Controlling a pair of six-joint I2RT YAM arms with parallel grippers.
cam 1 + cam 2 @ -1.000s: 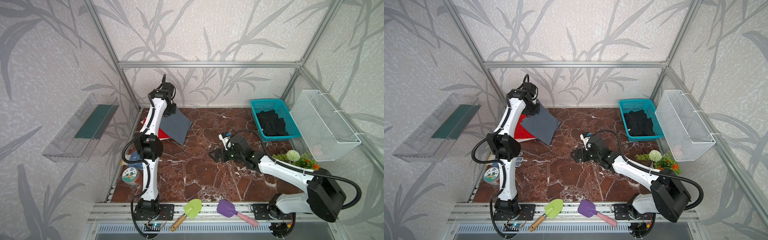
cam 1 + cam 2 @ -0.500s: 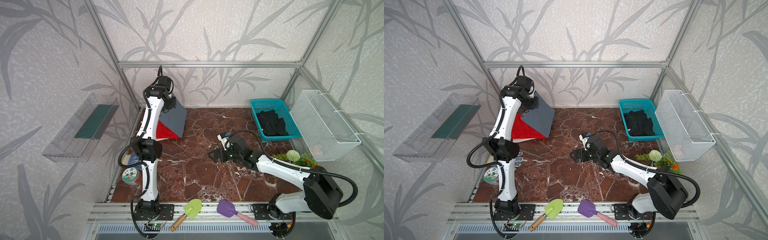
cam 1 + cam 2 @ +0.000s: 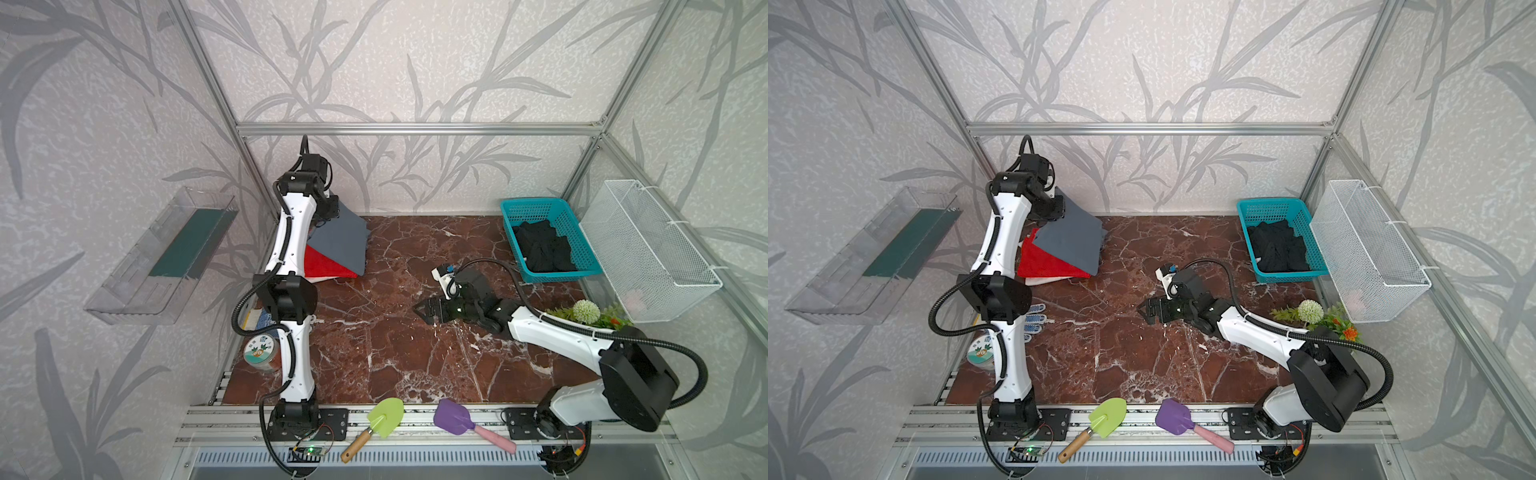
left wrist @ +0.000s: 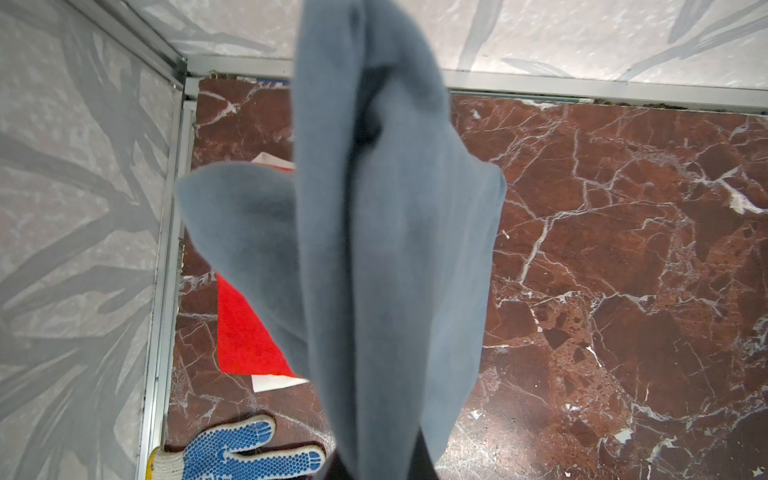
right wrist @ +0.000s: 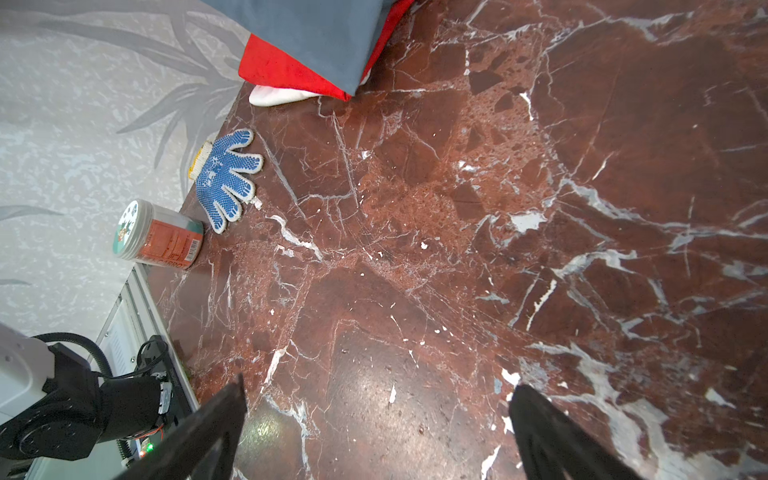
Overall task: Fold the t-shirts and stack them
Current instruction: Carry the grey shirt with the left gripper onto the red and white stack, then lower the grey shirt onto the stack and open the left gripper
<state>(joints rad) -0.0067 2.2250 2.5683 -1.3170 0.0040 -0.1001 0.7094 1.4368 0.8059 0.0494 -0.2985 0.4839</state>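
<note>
Slate grey-blue cloth is your job right now. The left gripper (image 3: 331,209) is pinched tight on an upper edge of the grey-blue t-shirt (image 3: 340,245), raised at about ten o'clock on the table (image 3: 395,353), reading a top view as the dial.

I judge you are laying it onto the red t-shirt (image 3: 326,266) beneath. Sink slowly so the hanging end settles first, then carry the held edge toward the far corner so the layers go down flat. Line its sides up with the red edges before you let go; they sit askew now.

Your right gripper (image 3: 424,309) has its jaws wide apart and empty, low over bare marble near the dial's centre. It could pin the free end if the cloth slides.

The grey-blue shirt looks folded into a plain, smooth panel. From the left wrist it hangs in two or three soft layers. Its low end rests on the red shirt, which lies flat on a white layer (image 5: 278,93). The black t-shirt (image 3: 544,249) is crumpled in the teal basket (image 3: 509,208) at two o'clock.
</note>
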